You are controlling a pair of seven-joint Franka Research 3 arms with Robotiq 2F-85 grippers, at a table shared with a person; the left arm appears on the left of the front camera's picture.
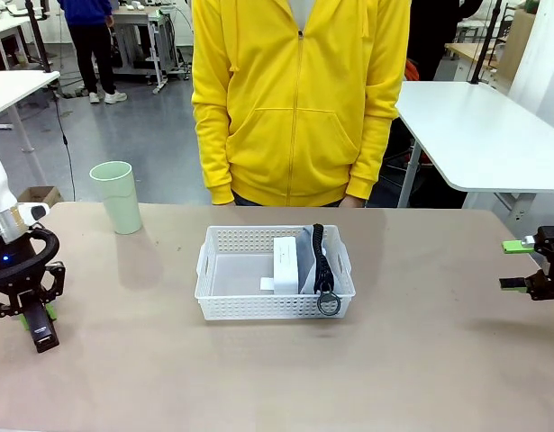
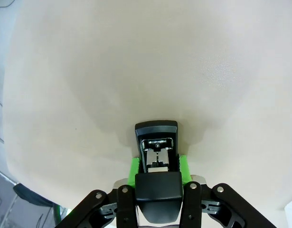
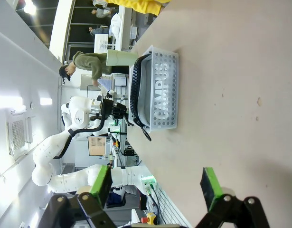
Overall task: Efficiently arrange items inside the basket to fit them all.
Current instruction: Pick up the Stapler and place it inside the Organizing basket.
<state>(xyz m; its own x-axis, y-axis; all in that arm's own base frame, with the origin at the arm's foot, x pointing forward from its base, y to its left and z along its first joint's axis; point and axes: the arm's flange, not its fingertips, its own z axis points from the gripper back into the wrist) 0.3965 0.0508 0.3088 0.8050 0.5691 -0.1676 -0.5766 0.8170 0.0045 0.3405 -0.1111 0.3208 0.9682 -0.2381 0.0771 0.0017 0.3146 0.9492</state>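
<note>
- Two items lay in the basket (image 1: 224,281) at frame centre: the white boxy device (image 1: 286,261) and, along the right wall, the grey pencil pouch (image 1: 306,270), its ring (image 1: 329,302) hanging over the front rim.
- The pale green tumbler cup (image 1: 115,196) stood upright at upper left, well apart from the basket.
- At lower left, the left gripper (image 2: 157,164) was clamped on the black stapler (image 2: 156,133), close to the table (image 1: 421,360).
- At the right edge, the right gripper (image 1: 513,265) had its jaws wide and held nothing.
- A person in a yellow hoodie (image 1: 299,99) stood behind the basket.

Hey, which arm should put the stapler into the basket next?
Left. The left gripper is clamped on the stapler; the right gripper hangs open and empty, right of the basket.
</note>
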